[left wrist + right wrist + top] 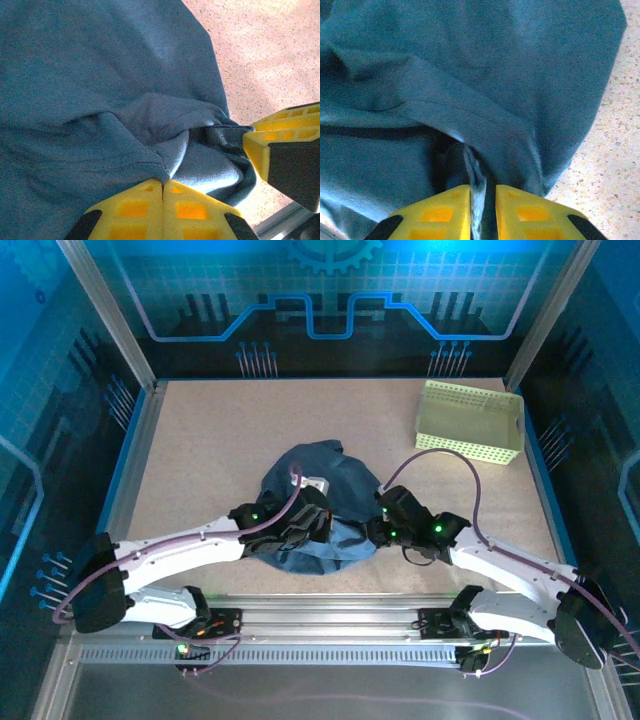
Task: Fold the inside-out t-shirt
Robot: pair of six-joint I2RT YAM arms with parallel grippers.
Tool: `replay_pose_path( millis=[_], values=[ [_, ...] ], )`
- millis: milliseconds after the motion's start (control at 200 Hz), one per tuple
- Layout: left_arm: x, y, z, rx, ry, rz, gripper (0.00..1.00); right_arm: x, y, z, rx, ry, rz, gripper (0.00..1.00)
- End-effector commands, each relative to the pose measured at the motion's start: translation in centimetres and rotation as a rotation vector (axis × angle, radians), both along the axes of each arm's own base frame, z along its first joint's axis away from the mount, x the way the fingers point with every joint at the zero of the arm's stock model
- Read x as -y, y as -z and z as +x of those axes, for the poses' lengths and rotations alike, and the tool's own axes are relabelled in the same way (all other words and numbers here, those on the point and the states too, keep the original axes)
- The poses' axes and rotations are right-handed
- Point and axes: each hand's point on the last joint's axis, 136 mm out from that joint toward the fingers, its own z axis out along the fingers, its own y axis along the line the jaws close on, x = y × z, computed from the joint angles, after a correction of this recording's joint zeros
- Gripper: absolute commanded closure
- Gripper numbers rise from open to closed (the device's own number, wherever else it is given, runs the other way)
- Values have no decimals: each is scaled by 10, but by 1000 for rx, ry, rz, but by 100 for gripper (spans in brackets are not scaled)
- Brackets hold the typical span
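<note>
Slate-blue t-shirt (318,508) — bunched, pinched by left gripper (163,186), loose between right gripper's open fingers.

White arms with black joints, purple cables (green lights glowing), yellow gridded fingers (162,215)

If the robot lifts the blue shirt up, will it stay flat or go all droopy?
Probably droopy. The t-shirt lies crumpled in soft folds, so it would likely sag. It looks thin and light. The left gripper pinches a fold, so it probably isn't slippery.
</note>
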Motion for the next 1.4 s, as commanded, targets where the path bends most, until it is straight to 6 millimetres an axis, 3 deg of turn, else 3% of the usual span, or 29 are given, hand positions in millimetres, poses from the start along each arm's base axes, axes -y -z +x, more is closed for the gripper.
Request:
replay_pose_path(
  millis=[0, 205, 330, 475, 675, 750, 880, 1131, 1396],
  values=[
    [-10, -3, 1, 52, -3, -22, 100, -2, -6, 1, 0, -26, -2, 75],
    [-22, 10, -13, 38, 6, -61, 100, -17, 5, -8, -61, -56, 56, 71],
    [-19, 20, -23, 2, 38, -93, 100, -28, 0, -7, -54, -71, 56, 60],
    [-20, 30, -30, -20, 53, -112, 100, -17, 3, 6, -33, -13, -45, 55],
    [-25, 34, -36, -27, 57, -120, 100, -27, 18, 10, -77, -51, -85, 70],
    [-28, 37, -36, -28, 50, -103, 100, -28, 14, 11, -66, -55, -94, 77],
    [-40, 43, -33, -22, 7, -53, 100, -19, -5, 14, -19, -44, -123, 100],
    [-79, 73, -22, -104, -155, -66, 100, 14, -59, 6, 148, -33, -52, 100],
    [-91, 84, -17, -142, -186, 2, 100, 10, -49, -11, 155, -73, 97, 100]
  ],
)
